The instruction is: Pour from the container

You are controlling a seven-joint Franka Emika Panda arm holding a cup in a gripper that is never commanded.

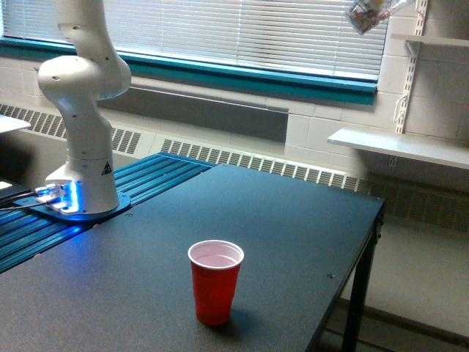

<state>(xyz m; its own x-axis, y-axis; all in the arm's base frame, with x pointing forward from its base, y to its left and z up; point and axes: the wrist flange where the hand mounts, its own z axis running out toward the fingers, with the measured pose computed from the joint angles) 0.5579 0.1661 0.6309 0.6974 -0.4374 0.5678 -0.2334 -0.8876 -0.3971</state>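
A clear container (368, 16) tilts at the frame's upper right, its pincer unseen; a red cup (215, 281) stands on the worktop (293, 220).

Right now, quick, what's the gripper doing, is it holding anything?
Gripper: out of frame, so its state cannot be told. Only the tilted clear container shows at the top edge, high above the table, toward the exterior view's right of the red cup.
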